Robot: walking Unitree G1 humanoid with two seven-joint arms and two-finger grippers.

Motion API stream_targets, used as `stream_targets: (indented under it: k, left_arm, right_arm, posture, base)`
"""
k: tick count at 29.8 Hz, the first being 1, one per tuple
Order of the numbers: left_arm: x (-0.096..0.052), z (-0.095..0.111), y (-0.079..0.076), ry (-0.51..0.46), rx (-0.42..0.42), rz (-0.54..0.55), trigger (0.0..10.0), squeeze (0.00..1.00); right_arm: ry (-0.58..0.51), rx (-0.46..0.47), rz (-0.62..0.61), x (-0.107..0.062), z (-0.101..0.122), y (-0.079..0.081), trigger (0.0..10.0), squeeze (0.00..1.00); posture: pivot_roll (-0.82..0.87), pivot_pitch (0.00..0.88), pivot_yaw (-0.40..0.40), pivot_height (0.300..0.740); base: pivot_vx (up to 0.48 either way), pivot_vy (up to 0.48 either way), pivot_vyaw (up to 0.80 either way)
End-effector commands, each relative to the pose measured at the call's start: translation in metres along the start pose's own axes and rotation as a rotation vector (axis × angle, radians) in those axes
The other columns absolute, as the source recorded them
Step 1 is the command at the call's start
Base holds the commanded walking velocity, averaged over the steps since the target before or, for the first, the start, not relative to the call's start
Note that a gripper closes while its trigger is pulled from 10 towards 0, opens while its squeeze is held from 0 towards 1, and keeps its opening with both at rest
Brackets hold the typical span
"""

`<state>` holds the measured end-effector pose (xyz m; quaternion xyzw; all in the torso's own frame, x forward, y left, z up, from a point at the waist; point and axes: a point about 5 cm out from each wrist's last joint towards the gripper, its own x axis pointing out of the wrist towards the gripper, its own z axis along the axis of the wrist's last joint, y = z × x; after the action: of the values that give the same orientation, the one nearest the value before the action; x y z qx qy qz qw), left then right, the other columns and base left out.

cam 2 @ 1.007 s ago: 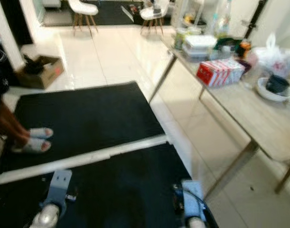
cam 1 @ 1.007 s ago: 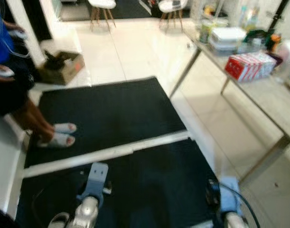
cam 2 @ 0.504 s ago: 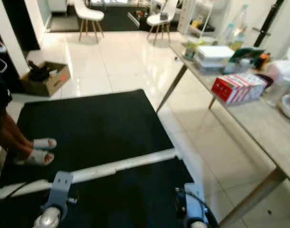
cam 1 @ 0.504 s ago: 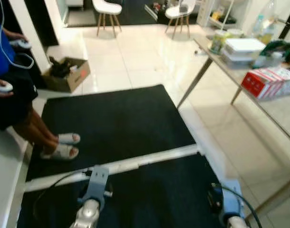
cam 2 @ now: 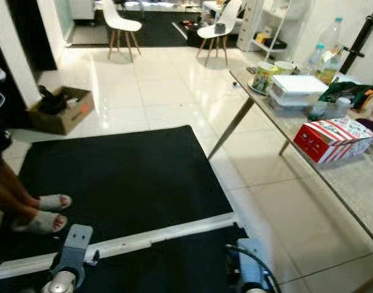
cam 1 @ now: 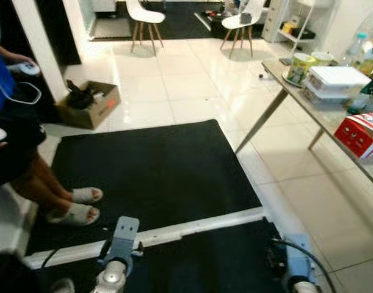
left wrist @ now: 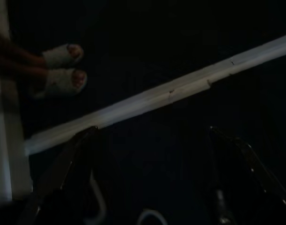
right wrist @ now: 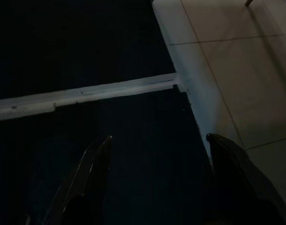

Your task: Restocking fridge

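Note:
No fridge is in sight. At the right stands a long pale table (cam 2: 351,183) carrying a red-and-white carton (cam 2: 334,139), stacked white containers (cam 2: 296,88), a green can (cam 2: 264,76) and bottles (cam 2: 329,49). Both arms hang low at the bottom of the head views, the left arm (cam 1: 118,262) and the right arm (cam 1: 291,271). In the left wrist view my left gripper (left wrist: 151,129) is open above the black mat, holding nothing. In the right wrist view my right gripper (right wrist: 159,138) is open too, over the mat's corner beside pale tiles.
A person stands at the left in white sandals (cam 1: 75,204), a controller in each hand. Two black mats (cam 1: 149,171) lie ahead with a white strip (cam 1: 192,229) between them. Further off sit a cardboard box (cam 1: 88,104) and two white chairs (cam 1: 143,12) on pale tiled floor.
The whole picture has shifted and sharpened, so the camera has moved: the table now sits further right and more of the far room shows. Both arms are moving.

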<state>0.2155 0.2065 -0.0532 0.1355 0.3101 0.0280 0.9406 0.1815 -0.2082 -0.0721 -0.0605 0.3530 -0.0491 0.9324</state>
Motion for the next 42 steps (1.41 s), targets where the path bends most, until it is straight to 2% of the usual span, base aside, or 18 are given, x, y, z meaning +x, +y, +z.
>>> stream_targets:
  k: [1,7,34,42]
  left_arm:
    - [0.0005,0.0014,-0.0021,-0.004,0.0,-0.007,10.0,0.0]
    - [0.0005,0.0009,-0.0019,-0.002,0.001,-0.008,10.0,0.0]
    - [-0.0003,-0.0018,-0.0004,0.006,0.007,-0.008,10.0,0.0]
    - [-0.0007,-0.0026,-0.0001,0.006,0.007,-0.007,10.0,0.0]
  right_arm:
    - [-0.006,0.008,-0.024,0.0002,0.0013,-0.0085,10.0,0.0]
    - [-0.007,0.013,-0.025,0.0,0.0011,-0.0085,10.0,0.0]
    - [-0.006,0.014,-0.024,-0.0001,0.0009,-0.0087,10.0,0.0]
    - [-0.006,0.01,-0.023,0.0,0.001,-0.0087,10.0,0.0]
  posture:
    - [-0.04,0.0,-0.046,0.74]
    - [-0.03,0.0,-0.044,0.74]
    - [-0.02,0.0,-0.042,0.74]
    - [-0.02,0.0,-0.04,0.74]
  base:
    - [0.48,0.0,0.0]
    - [0.48,0.0,0.0]
    - [0.475,0.0,-0.52]
    - [0.434,0.0,0.0]
